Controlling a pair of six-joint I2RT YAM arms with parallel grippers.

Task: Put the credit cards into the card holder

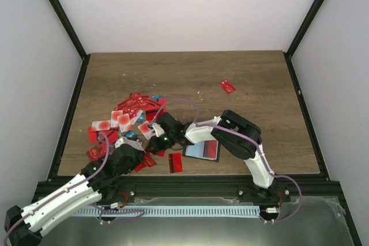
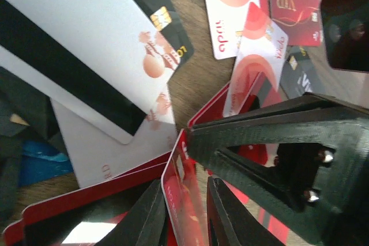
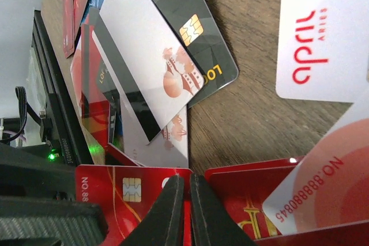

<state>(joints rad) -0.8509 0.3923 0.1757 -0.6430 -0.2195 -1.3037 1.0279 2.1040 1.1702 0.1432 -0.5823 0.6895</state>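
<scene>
Well, the card holder (image 1: 202, 151) lay open near the front of the tabletop (image 1: 259, 84), with blue and red showing inside it. The credit cards (image 1: 130, 116) were heaped at its ten o'clock, overlapping every which way. A flat card offers no edge, so I judged that was why one red card (image 2: 180, 200) stood on its edge between the fingers of my left pincer (image 2: 185, 185). The pincer was drawn narrow around the card, though I could not tell whether the pads truly bit. My right pincer (image 3: 185, 180) was closed tight at the heap, tip to tip with the left, and it held the same red card by its edge, passing it to the left one.

A white striped card (image 3: 147, 84) lay over a grey chip card (image 3: 196, 38) just beyond. A lone red card (image 1: 175, 163) sat just beside the holder at eight o'clock. A stray card (image 1: 227, 86) lay well apart at one o'clock. My right forearm crossed close by the holder, crowding the way there.
</scene>
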